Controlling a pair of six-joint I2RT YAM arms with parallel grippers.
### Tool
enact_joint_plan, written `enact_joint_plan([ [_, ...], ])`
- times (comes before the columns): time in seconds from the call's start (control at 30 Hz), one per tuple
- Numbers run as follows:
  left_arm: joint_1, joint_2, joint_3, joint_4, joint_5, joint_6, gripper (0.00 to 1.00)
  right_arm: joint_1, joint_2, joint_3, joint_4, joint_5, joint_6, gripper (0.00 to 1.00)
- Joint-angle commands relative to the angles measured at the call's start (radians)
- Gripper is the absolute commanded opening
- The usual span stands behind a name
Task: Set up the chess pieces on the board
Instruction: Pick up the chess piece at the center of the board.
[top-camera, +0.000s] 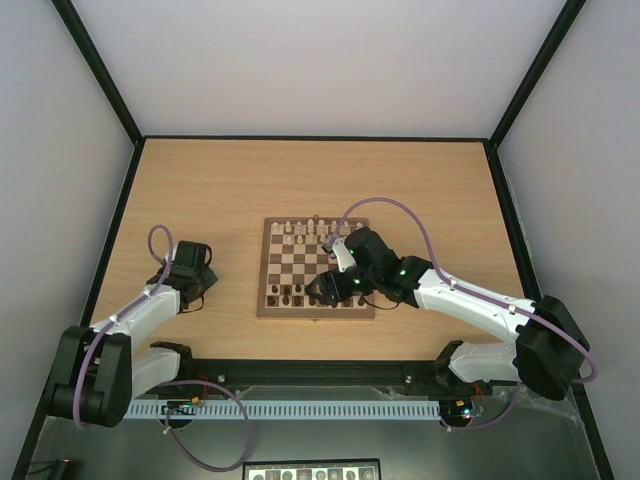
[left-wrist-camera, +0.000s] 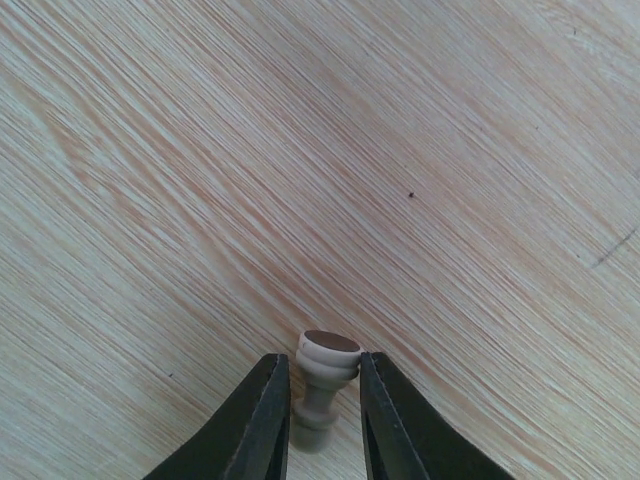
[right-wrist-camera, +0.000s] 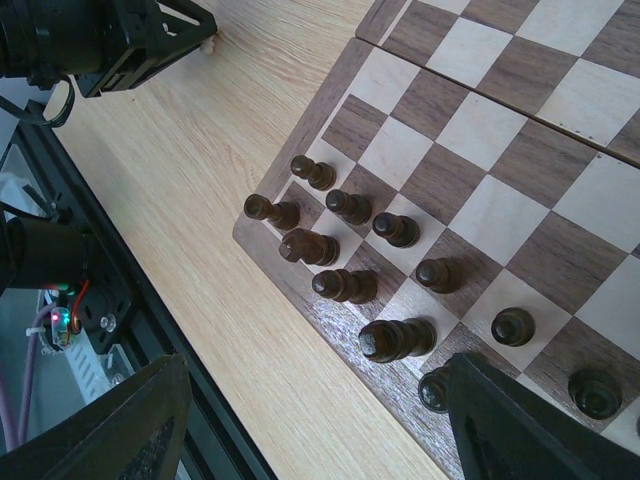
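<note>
A pale cream pawn (left-wrist-camera: 326, 380), one of the chess pieces, lies tilted on the bare table left of the board (top-camera: 300, 262), its dark felt base facing my left wrist camera. My left gripper (left-wrist-camera: 325, 400) is shut on it, one finger on each side. From the right wrist view that gripper (right-wrist-camera: 150, 40) shows at the top left. More pale chess pieces (top-camera: 300, 232) stand in the board's far rows. My right gripper (right-wrist-camera: 320, 420) hangs open over the near edge of the board (right-wrist-camera: 480, 130), with nothing between its fingers.
Dark brown chessmen (right-wrist-camera: 340, 245) crowd the board's near rows, several of them close to my right fingers. A black rail (top-camera: 320, 372) runs along the table's near edge. Black-framed walls enclose the wooden table (top-camera: 200, 190).
</note>
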Motion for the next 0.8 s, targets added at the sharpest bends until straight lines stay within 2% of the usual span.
enact_joint_plan([
  [0.0, -0.013, 0.019, 0.02, 0.01, -0.011, -0.005, 0.22, 0.01, 0.004, -0.006, -0.003, 0.008, -0.01, 0.71],
  [0.27, -0.034, 0.02, 0.013, 0.004, -0.021, -0.016, 0.24, 0.01, 0.006, -0.006, -0.004, 0.008, -0.012, 0.71],
  [0.77, -0.066, 0.047, 0.002, 0.015, -0.007, -0.032, 0.11, 0.016, 0.016, -0.004, -0.002, 0.008, -0.013, 0.71],
])
